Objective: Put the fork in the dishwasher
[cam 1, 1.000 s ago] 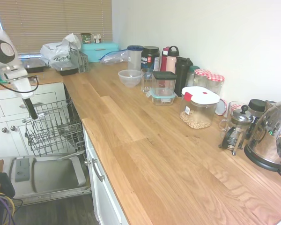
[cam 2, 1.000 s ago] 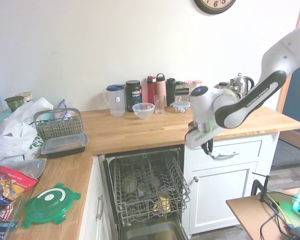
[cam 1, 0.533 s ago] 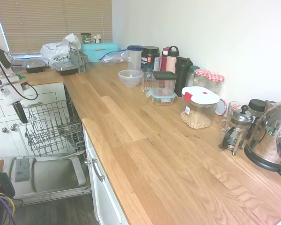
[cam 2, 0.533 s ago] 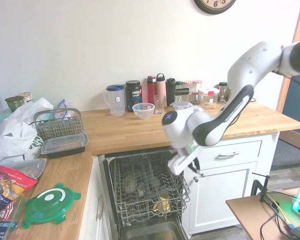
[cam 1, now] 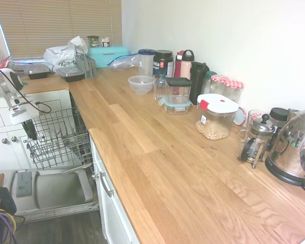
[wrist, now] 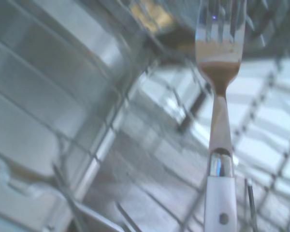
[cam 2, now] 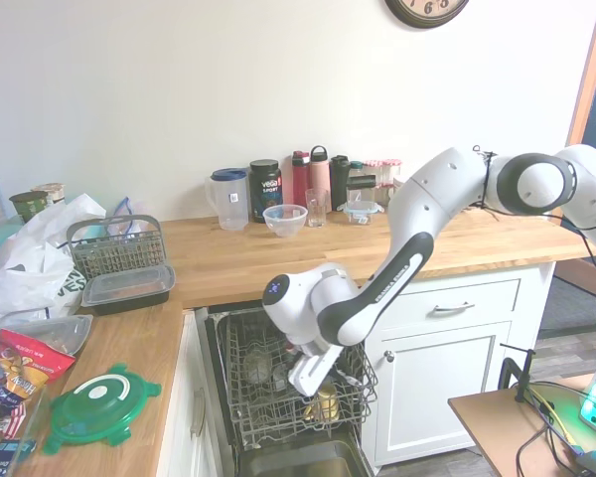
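With the claw (cam 2: pixel 312 372) closed on the fork (wrist: pixel 220 96) just above the dishwasher (cam 2: pixel 288 383) rack, the placing step looks underway, needing a short lowering, then release.

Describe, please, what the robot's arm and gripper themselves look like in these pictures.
The arm is glossy white, built of rounded tubular links with dark grey or black bands at the joints. A small blue light shows on the wrist end in the second exterior view. The gripper has a white boxy body with dark fingers, and a thin black cable loops beside it in the first exterior view.
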Controlling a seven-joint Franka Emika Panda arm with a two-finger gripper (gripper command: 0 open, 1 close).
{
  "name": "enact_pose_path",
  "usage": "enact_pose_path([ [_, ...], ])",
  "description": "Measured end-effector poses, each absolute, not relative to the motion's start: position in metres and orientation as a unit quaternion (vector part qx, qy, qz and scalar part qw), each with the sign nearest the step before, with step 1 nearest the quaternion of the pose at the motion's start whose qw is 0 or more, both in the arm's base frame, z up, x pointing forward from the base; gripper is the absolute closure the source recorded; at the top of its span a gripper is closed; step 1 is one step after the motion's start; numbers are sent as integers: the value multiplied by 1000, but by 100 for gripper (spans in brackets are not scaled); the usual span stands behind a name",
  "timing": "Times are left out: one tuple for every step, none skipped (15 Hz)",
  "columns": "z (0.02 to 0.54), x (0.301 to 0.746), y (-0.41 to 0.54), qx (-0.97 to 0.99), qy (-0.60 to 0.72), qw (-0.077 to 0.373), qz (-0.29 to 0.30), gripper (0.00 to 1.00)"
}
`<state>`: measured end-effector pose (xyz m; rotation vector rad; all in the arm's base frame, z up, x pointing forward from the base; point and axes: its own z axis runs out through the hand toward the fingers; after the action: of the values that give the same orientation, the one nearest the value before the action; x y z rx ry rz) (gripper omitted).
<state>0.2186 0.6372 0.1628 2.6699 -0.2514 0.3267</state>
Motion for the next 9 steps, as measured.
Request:
enact_pose_path([
  [159,234,641,964,-95,220,115,100],
  [153,254,643,963,-100,223,111,100],
  [147,273,642,962,-105,227,107,100],
  [142,288,643,962,-108,230,103,100],
  [138,298,644,961,-109,234,96,100],
  [134,303,647,961,-109,237,89,100],
  [130,306,650,961,-108,242,83,100],
  [124,309,651,959,-108,248,81,100],
  [116,312,651,957,-109,256,79,0],
])
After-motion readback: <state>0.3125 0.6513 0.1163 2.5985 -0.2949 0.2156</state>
